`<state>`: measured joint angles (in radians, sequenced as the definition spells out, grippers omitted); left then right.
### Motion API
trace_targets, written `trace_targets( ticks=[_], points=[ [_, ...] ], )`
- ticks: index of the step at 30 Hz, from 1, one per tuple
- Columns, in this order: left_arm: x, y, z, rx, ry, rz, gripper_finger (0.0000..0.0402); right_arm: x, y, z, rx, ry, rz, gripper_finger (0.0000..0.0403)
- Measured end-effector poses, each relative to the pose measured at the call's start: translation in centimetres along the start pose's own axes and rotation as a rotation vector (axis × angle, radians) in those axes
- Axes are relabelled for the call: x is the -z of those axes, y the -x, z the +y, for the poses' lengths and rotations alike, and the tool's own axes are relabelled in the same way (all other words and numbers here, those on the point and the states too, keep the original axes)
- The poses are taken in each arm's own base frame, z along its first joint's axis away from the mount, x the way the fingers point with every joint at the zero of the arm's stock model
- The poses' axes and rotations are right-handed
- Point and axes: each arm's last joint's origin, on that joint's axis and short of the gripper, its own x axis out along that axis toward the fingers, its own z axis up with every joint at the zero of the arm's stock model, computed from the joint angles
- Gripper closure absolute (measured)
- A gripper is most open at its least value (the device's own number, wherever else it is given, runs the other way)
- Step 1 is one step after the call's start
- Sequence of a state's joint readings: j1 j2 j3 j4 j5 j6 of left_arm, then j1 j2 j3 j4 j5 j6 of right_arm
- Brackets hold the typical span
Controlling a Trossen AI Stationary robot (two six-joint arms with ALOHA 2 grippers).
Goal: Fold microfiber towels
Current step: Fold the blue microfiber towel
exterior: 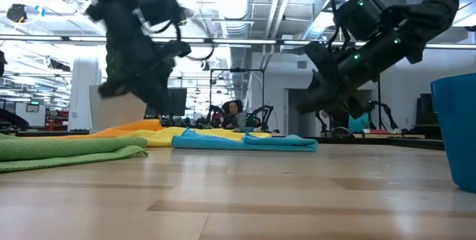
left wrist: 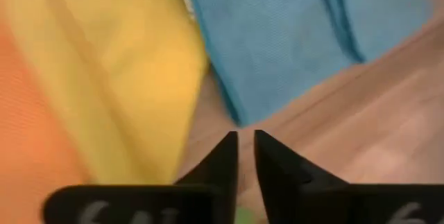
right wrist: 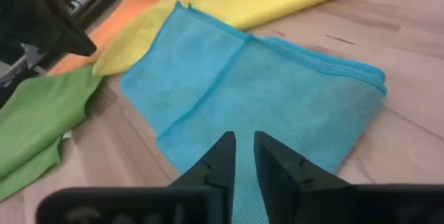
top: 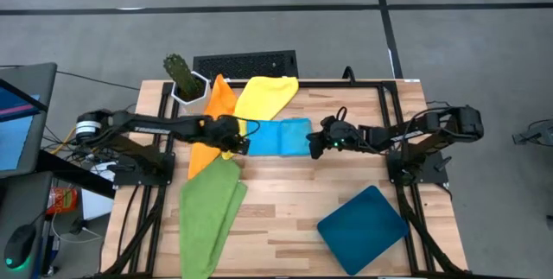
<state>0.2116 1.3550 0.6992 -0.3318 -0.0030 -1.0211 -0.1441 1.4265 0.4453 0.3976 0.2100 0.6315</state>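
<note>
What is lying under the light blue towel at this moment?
The light blue towel lies folded on the bare wooden table; its left edge sits by the yellow towel. Whether that edge overlaps the yellow one cannot be told, and anything beneath its folded layers is covered.

Soft matt cloth towels (finely ribbed weave) lie on a smooth wooden table.

Four microfiber towels on the wooden table. The light blue towel lies folded into a flat rectangle near the table's middle, one doubled edge rounded, its hems visible. The yellow towel lies loosely spread behind it, touching it at one corner. The orange towel lies beside the yellow one, partly under it. The green towel lies folded lengthwise, stretching toward the table's front edge, its top near the orange towel.
</note>
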Motion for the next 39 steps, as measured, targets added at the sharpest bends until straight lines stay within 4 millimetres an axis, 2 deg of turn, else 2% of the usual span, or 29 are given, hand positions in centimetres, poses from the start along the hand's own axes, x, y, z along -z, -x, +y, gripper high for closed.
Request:
trace_targets(
  ticks=[3, 8, 12, 16, 19, 30, 33, 39],
  points=[
    [1.4, -1.2, 1.5, 0.084, 0.054, 0.009, 0.0307, 0.0, 0.0, 0.0, 0.0, 0.003, 0.0, 0.0301],
    [2.4, -2.4, 2.8, 0.017, 0.13, -0.039, 0.0232, 0.0, 0.0, 0.0, 0.0, 0.011, -0.001, 0.0277],
    [1.8, -2.8, 1.8, 0.053, 0.13, -0.05, 0.0188, 0.0, 0.0, 0.0, 0.0, 0.011, 0.0, 0.0267],
    [1.1, -3.3, 0.4, 0.069, 0.132, -0.039, 0.0167, 0.0, 0.0, 0.0, 0.0, 0.012, 0.0, 0.0267],
    [0.8, -4.0, -0.1, 0.042, 0.133, -0.026, 0.0164, 0.0, 0.0, 0.0, 0.0, 0.028, -0.001, 0.0269],
    [1.1, -6.2, 0.0, -0.017, 0.246, -0.002, 0.017, 0.0, 0.0, 0.0, 0.0, 0.039, -0.001, 0.0267],
    [1.1, -6.3, -0.1, -0.009, 0.254, -0.013, 0.0197, 0.0, 0.0, 0.0, 0.0, 0.041, -0.001, 0.027],
    [1.1, -6.3, 0.0, -0.015, 0.254, -0.022, 0.0277, 0.0, 0.0, 0.0, -0.001, 0.064, -0.001, 0.0276]
  ],
)
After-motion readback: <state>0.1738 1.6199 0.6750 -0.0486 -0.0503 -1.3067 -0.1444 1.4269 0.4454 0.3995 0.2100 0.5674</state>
